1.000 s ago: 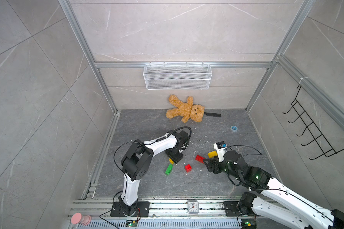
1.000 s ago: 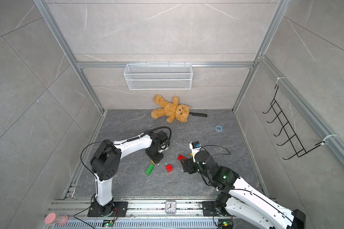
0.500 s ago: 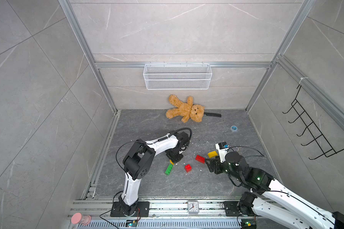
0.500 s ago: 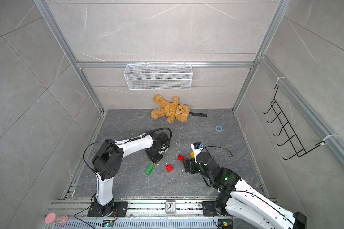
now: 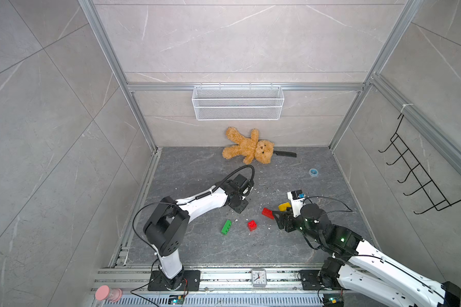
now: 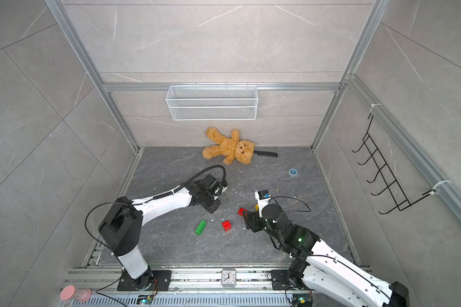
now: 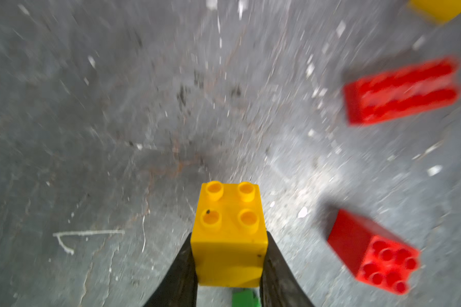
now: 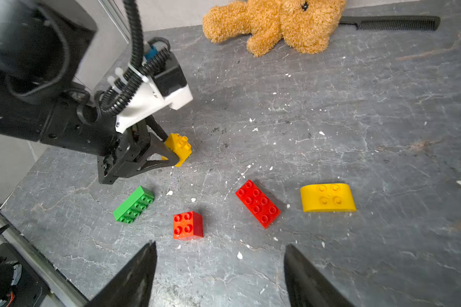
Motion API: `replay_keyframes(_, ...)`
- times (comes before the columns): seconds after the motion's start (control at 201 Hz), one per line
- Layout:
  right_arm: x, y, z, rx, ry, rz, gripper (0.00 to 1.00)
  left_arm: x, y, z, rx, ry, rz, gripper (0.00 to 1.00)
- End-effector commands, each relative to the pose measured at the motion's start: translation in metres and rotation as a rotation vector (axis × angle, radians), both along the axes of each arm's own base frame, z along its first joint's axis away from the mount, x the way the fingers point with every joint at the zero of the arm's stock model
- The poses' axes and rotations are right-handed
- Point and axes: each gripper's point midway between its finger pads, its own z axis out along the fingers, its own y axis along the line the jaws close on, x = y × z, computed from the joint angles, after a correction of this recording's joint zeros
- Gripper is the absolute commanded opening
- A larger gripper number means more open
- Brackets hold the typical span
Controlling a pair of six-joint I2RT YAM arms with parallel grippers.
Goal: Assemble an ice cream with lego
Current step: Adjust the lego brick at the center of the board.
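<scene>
The left tool is closed on a small yellow brick, one finger on each side wall and the studs facing away from the wrist. In the right wrist view this brick is tilted in the left tool, with its lower corner very near the bench. I cannot tell if it touches.

The other four bricks lie separate on the bench, none joined to another. The green brick lies just beside the left tool, toward the front rail. Next to it is the small red brick, then the long red brick, then the round yellow brick, which lies on its flat side. Both top views show the same row: green brick, small red brick and long red brick.

The right tool is open and holds nothing, its two fingers wide apart above the bench. In a top view the right tool is just beside the long red brick, and the round yellow brick is partly hidden behind the wrist.

A teddy bear lies at the back wall on a black comb, well apart from the bricks.
</scene>
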Motion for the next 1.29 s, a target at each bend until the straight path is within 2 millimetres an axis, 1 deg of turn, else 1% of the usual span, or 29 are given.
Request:
replay_keyframes(0.0,0.011,0.007,0.009,0.014,-0.068,0.008,0.76,0.031,-0.042,0.037,-0.294,-0.175,0.031,0.16)
replay_keyframes(0.139,0.017,0.007,0.008,-0.019,-0.076,-0.005,0.76,0.033,-0.051,0.019,-0.356,-0.195,0.021,0.15)
replay_keyframes(0.249,0.019,0.005,0.006,-0.038,-0.066,-0.014,0.76,0.032,-0.050,0.008,-0.392,-0.218,0.030,0.16)
replay_keyframes(0.503,0.020,0.005,-0.003,-0.058,-0.038,-0.018,0.76,0.026,-0.051,-0.021,-0.375,-0.170,0.013,0.17)
replay_keyframes(0.717,0.022,0.007,-0.013,-0.063,-0.014,-0.028,0.76,0.019,-0.047,-0.033,-0.389,-0.163,0.014,0.21)
replay_keyframes(0.856,0.026,0.011,-0.014,-0.072,-0.006,-0.026,0.76,0.015,-0.043,-0.046,-0.389,-0.160,0.023,0.24)
replay_keyframes(0.951,0.027,0.012,-0.015,-0.085,-0.003,-0.023,0.76,0.013,-0.041,-0.048,-0.399,-0.168,0.023,0.25)
replay_keyframes(0.996,0.028,0.012,-0.017,-0.097,0.004,-0.024,0.76,0.013,-0.039,-0.050,-0.393,-0.167,0.026,0.29)
replay_keyframes(1.095,0.029,0.016,-0.024,-0.131,0.036,-0.007,0.77,0.009,-0.037,-0.057,-0.392,-0.154,0.026,0.49)
replay_keyframes(1.175,0.030,0.021,-0.027,-0.151,0.067,0.008,0.77,0.006,-0.036,-0.062,-0.391,-0.139,0.029,0.58)
replay_keyframes(1.23,0.030,0.023,-0.028,-0.164,0.085,0.015,0.77,0.005,-0.033,-0.064,-0.390,-0.141,0.038,0.62)
replay_keyframes(1.289,0.031,0.026,-0.028,-0.177,0.102,0.025,0.77,0.005,-0.030,-0.061,-0.393,-0.153,0.046,0.65)
